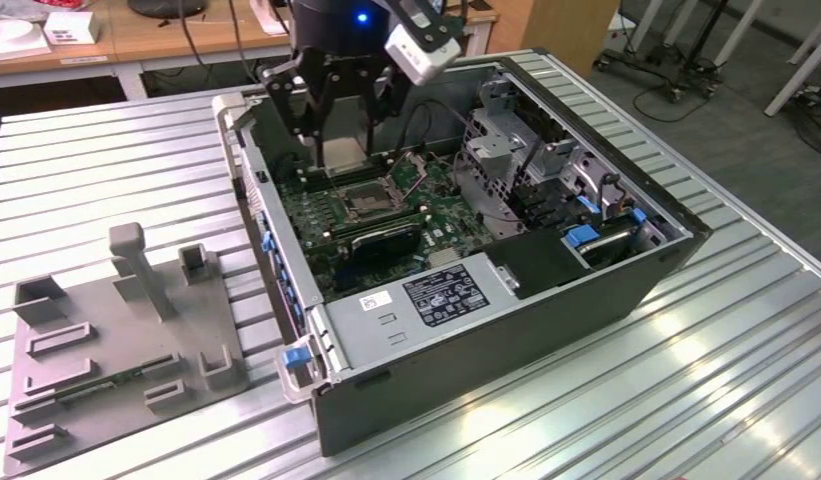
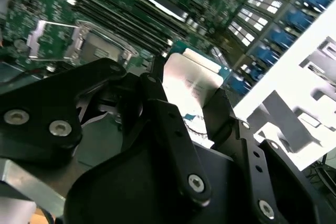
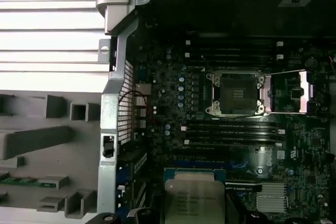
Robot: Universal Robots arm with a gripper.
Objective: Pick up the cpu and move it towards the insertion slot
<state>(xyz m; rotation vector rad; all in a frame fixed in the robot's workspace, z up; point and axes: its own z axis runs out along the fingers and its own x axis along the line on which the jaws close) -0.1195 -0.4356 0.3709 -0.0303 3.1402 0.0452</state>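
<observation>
Exterior view, taken from its left: a grey fixture block [image 1: 117, 350] is lying on the slatted metal table [image 1: 730, 380], and just to its right an open computer case [image 1: 490, 300] is sitting with its green motherboard [image 1: 383, 215] exposed. I am hanging my gripper [image 1: 343, 150] over the far end of that case, and my fingers are clamping the cpu [image 1: 345, 152] by its edges, holding it flat in the air. Directly below it on the board the insertion slot [image 1: 362, 198] is lying well apart from the chip. In the second wrist view my black fingers [image 2: 173, 129] are pressing on both sides of the cpu [image 2: 191, 80], with the silvery socket frame [image 2: 79, 43] further off. In the first wrist view the cpu [image 3: 194, 200] is showing near the slot [image 3: 236, 93], whose retention lid seems to be standing open, though I cannot be sure.
</observation>
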